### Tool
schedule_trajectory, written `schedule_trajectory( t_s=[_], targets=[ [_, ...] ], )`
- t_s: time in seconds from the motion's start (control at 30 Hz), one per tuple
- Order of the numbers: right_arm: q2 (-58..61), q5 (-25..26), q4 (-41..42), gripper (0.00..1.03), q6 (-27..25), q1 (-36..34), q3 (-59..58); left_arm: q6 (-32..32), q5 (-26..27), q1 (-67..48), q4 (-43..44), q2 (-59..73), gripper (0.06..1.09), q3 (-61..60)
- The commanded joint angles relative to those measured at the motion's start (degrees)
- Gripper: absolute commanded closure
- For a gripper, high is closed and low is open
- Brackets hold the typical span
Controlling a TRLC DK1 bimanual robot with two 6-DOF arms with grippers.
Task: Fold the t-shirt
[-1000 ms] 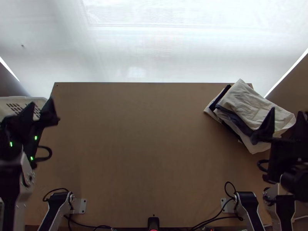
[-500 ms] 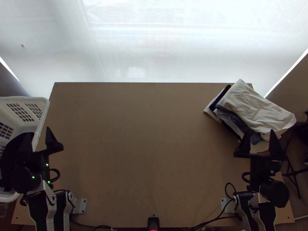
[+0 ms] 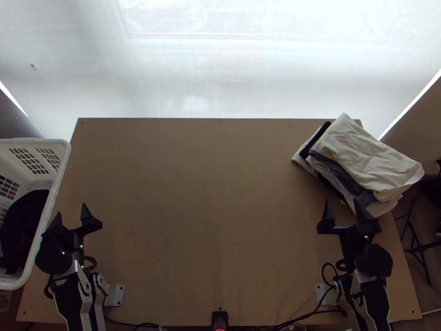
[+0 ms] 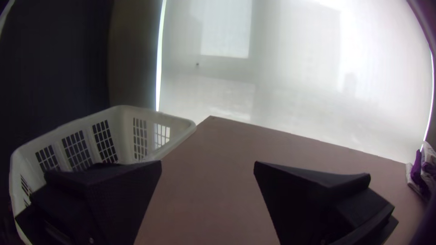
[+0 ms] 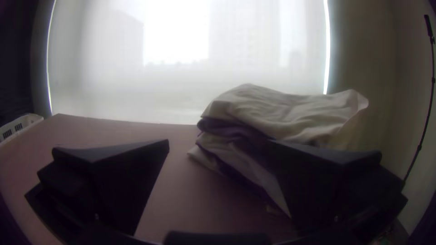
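T-shirt: can't tell which piece it is; candidate is the cream cloth (image 3: 366, 151) on top of the pile (image 3: 353, 185), right side of the top view. Cream cloth lies folded, number of folds unclear, with soft wrinkles and an uneven edge toward the right. Under it: dark and pale layers, stacked loosely, edges poking out at the pile's left and lower sides. In the right wrist view the layers look thick and rounded at the folds, dark one purplish.

Left gripper (image 3: 70, 211): lower left of top view, just beside the basket (image 3: 65, 165), fingers spread wide, released. Right gripper (image 3: 342, 202): lower right, near the pile's lower edge, fingers spread too, released; contact with cloth can't be told.

Basket: white, slotted, left edge of frame, dark cloth (image 3: 23, 220) bunched inside. Table (image 3: 193, 193): wooden, mid-frame.
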Motion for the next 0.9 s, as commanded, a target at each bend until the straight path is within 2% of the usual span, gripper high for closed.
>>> schedule_trajectory(
  t_s=[0.0,0.87],
  targets=[
    [-0.3,0.0,-5.8,0.04,1.4,0.1,-0.4,0.5,0.0,4.3,-2.0,-0.1,0.10,-1.0],
    [-0.3,0.0,-5.8,0.04,1.4,0.1,-0.4,0.5,0.0,5.6,-2.0,-2.3,0.10,-1.0]
  ],
)
